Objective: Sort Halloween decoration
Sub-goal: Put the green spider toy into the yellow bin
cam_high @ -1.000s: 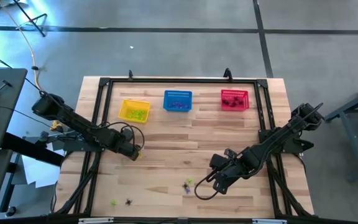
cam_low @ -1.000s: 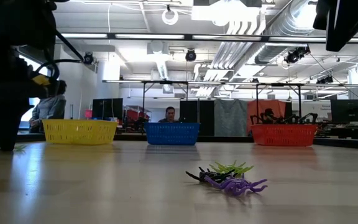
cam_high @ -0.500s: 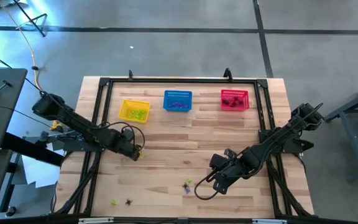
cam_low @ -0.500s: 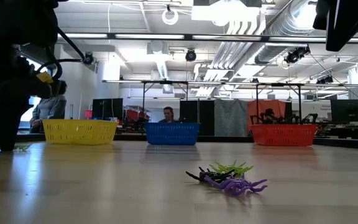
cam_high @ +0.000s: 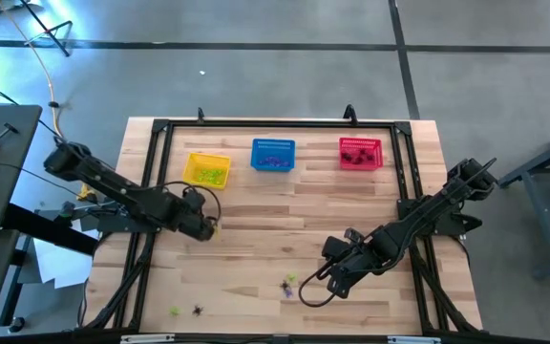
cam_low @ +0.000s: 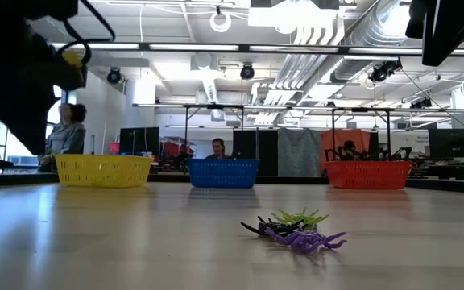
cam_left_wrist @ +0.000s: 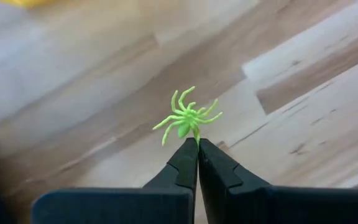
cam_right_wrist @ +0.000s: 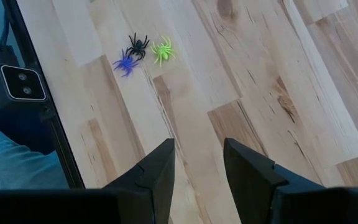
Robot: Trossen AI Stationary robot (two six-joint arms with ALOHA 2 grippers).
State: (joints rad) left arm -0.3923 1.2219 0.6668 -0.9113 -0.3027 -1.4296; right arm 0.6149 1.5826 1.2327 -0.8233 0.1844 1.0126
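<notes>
My left gripper (cam_left_wrist: 197,144) is over the table's left part (cam_high: 209,228), shut on a yellow-green spider trinket (cam_left_wrist: 188,117) that hangs above the wood. My right gripper (cam_right_wrist: 197,152) hovers open near the table's front middle (cam_high: 315,285), touching nothing. Just ahead of it, a purple, a black and a yellow-green spider (cam_right_wrist: 143,50) lie close together on the table (cam_high: 287,284), also seen in the low view (cam_low: 296,229). Two more spiders, one green (cam_high: 173,310) and one black (cam_high: 197,309), lie near the front left edge. My left gripper pinches the spider by a thin leg at its rear end (cam_left_wrist: 196,135), only at the free ends of the two fingers. The fingers come from above, pointing steeply down. The spider sticks out beyond the fingertips, lifted clear of the table.
Three mesh baskets stand in a row along the far edge: yellow (cam_high: 205,170), blue (cam_high: 273,155) and red (cam_high: 360,152), each with small trinkets inside. A black frame (cam_high: 160,129) runs round the table. People sit in the room behind (cam_low: 218,148).
My left gripper has risen from the table with the yellow-green spider, which earlier lay on the wood beneath it and is now lifted clear. The left arm has drawn upward.
</notes>
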